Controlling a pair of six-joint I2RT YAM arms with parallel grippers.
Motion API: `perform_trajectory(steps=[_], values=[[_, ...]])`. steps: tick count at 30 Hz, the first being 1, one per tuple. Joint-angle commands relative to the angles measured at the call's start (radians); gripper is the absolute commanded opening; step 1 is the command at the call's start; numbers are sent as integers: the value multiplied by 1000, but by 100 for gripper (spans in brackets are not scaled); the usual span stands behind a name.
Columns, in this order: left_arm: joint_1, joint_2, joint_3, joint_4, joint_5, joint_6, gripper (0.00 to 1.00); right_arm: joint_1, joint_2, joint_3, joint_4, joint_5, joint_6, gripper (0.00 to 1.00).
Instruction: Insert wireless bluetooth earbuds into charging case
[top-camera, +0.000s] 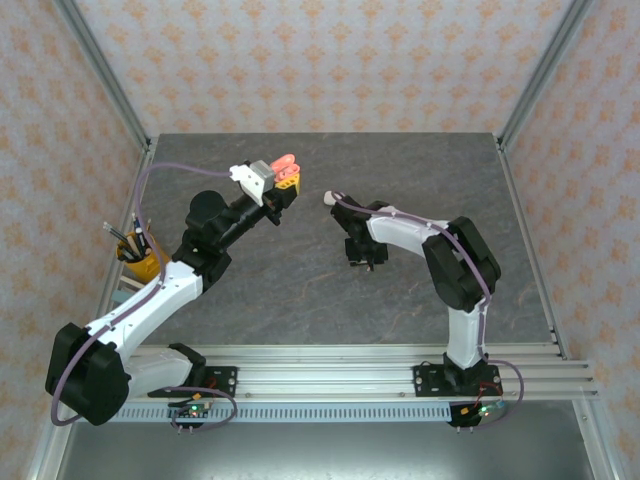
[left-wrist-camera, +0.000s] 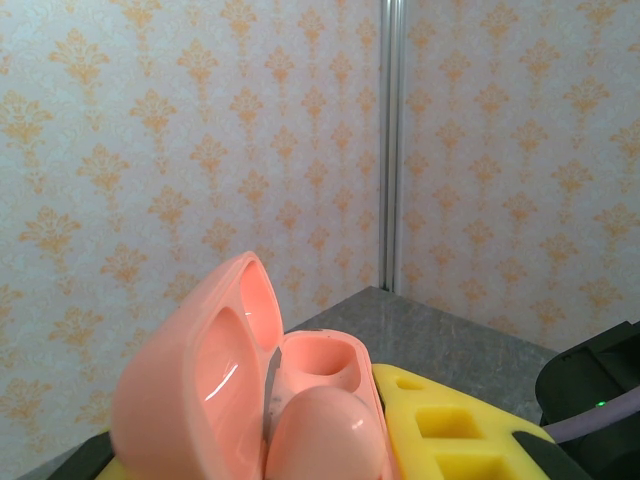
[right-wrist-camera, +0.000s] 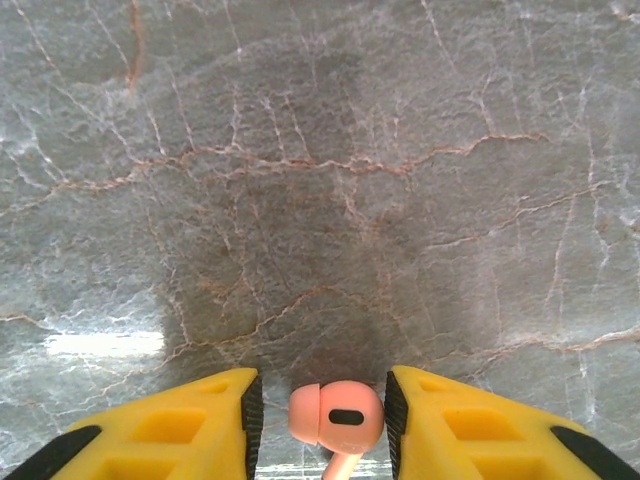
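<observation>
One item in hand, in the left gripper.

Left gripper (top-camera: 286, 181): clamped on the coral-pink charging case (left-wrist-camera: 250, 400) by its lower body and held well clear of the worktop (top-camera: 300, 300). Lid hinged fully back, with one socket on show in the left wrist view and apparently empty. Judged to be raised and angled this way so the open sockets face the other arm, with the lid out of the approach path.

Right gripper (top-camera: 362, 258): open around a single coral-pink earbud (right-wrist-camera: 335, 415), its rounded head between the yellow fingers (right-wrist-camera: 470, 430), with the stem running down out of frame. Pointed at the worktop and down close to it. Judged to be lined up for a grip at the head so that the stem stays free to enter a socket first.

Separation: grippers apart in the top view, earbud short of the case and not yet seated.

Next move, by assessment: calls for closing the right gripper on the earbud and lifting it. Slip or rotation of the small earbud within the pinch noted as the main risk.
</observation>
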Motion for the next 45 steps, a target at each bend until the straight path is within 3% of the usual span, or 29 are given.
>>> perform_trajectory(steps=[1,45], values=[[-13,-1,15,23,11,-3,0,-13,-9,-40,-35,60,16,39],[-23,19,35,19,10,1,0,-34,-81,-70,-35,44,13,25]])
